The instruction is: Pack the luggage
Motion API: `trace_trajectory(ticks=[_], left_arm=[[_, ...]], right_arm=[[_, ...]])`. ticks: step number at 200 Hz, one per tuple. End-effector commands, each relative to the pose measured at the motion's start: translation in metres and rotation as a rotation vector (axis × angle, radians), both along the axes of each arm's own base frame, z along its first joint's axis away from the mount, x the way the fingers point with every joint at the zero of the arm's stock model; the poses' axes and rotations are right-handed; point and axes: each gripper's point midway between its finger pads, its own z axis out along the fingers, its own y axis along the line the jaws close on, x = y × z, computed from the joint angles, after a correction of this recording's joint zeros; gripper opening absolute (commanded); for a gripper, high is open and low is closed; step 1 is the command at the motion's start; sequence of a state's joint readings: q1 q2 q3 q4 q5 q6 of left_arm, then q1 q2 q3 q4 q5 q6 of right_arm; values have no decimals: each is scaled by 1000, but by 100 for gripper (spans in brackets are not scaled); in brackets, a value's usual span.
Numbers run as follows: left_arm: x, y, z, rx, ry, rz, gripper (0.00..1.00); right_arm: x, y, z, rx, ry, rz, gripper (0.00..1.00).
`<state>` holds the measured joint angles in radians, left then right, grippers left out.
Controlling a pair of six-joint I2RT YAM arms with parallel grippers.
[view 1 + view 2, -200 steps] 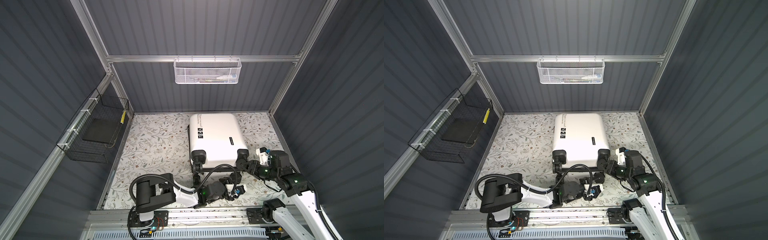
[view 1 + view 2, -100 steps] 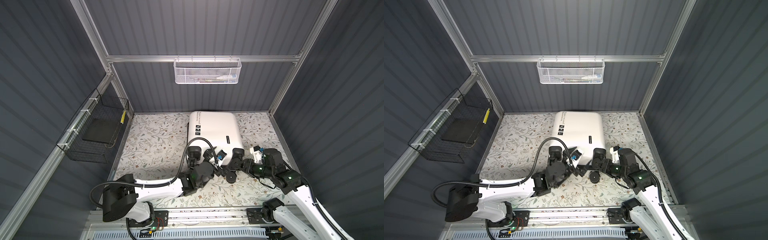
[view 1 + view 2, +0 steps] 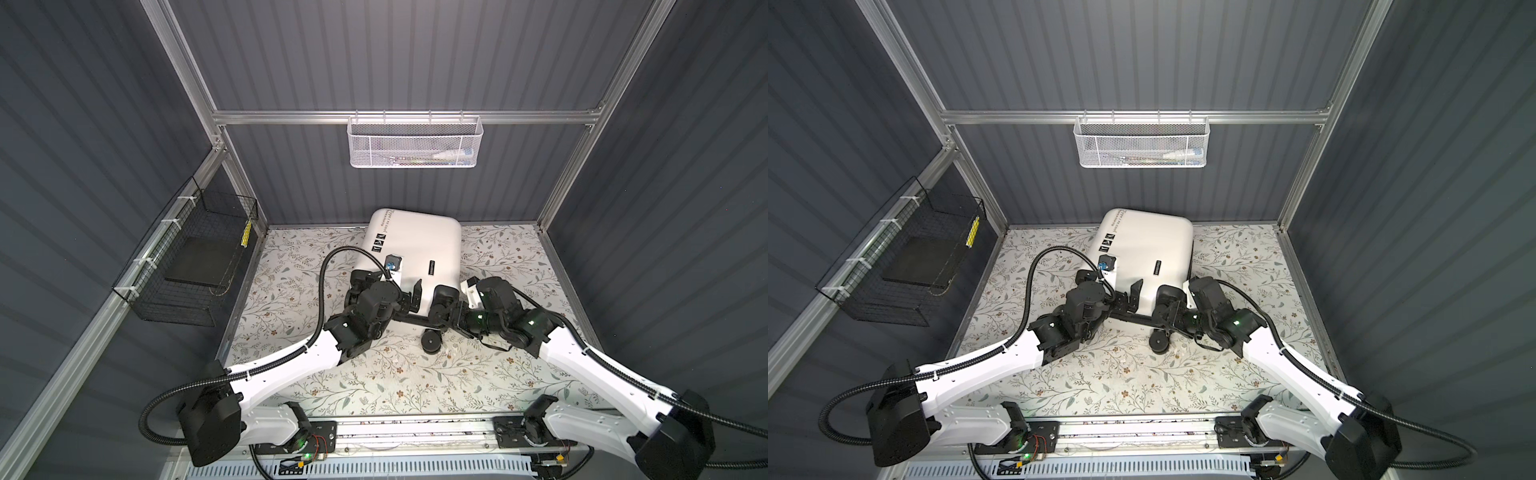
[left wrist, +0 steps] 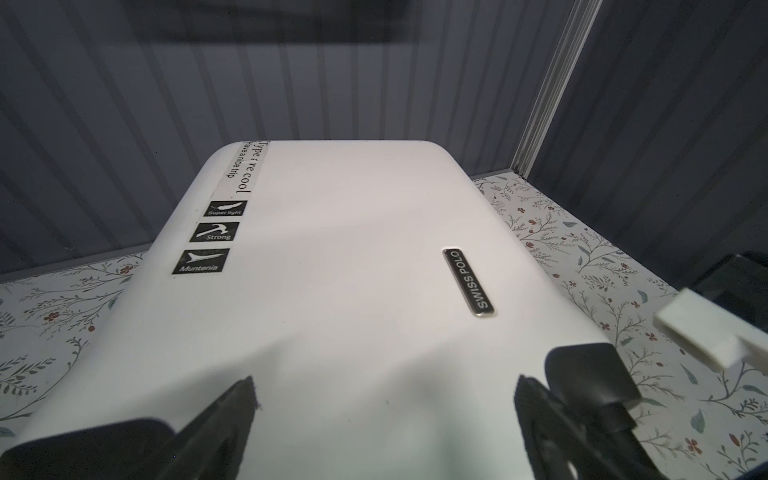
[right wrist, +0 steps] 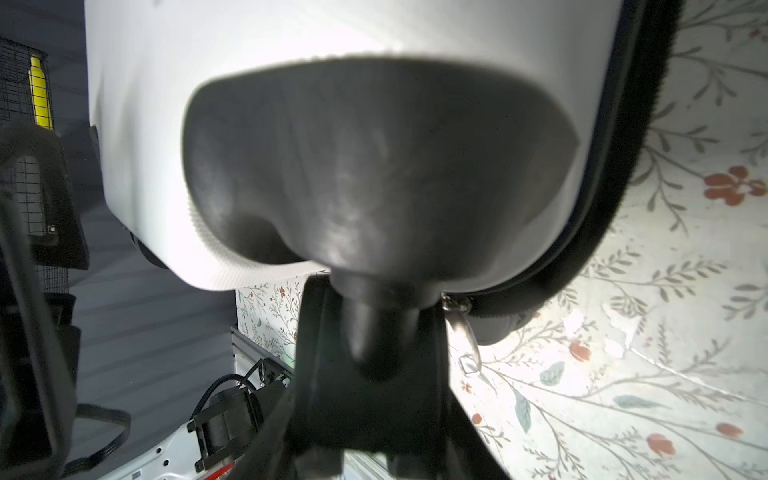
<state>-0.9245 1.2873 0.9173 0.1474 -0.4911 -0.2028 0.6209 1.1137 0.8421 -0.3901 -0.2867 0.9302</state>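
Luggage closed, at rear-ctr of floral mat; L gripper jaws spread wide, empty, over its near end; R gripper part-closed, clamping its wheel stem.

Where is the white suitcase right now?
In both top views the luggage is in the middle of the flowery table, its far end near the back wall, right below the hanging white mesh basket.
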Motion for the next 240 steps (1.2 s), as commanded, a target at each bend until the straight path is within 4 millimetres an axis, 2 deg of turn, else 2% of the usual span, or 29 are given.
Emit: trace_trajectory(ticks=[1,21,24,41,76,91,114,133,195,240], left_arm=[[4,2,8,-2,30,-2,100],[2,-1,7,8,38,-27,100],[2,-1,7,9,39,-29,100],[-1,-1,5,5,48,-41,100],[-11,-8,-4,21,87,-107,100],[-18,-12,-8,27,99,-129,100],[-32,-23,-9,27,85,-129,100],[-46,-35,-7,15,60,-114,100],[-90,-65,-26,-98,64,-63,100],[-99,-88,-47,-87,83,-81,97]], right_arm=[[18,14,32,-8,-181,70,45],[19,5,30,-42,-185,58,62],[17,1,37,-33,-203,54,63],[14,-14,40,-40,-214,30,73],[5,-54,47,-53,-230,-36,85],[4,-73,50,-48,-246,-82,86],[9,-100,43,-60,-238,-150,84],[9,-109,34,-44,-214,-157,83],[10,-118,5,-15,-181,-198,81],[8,-120,-10,-6,-160,-210,81]])
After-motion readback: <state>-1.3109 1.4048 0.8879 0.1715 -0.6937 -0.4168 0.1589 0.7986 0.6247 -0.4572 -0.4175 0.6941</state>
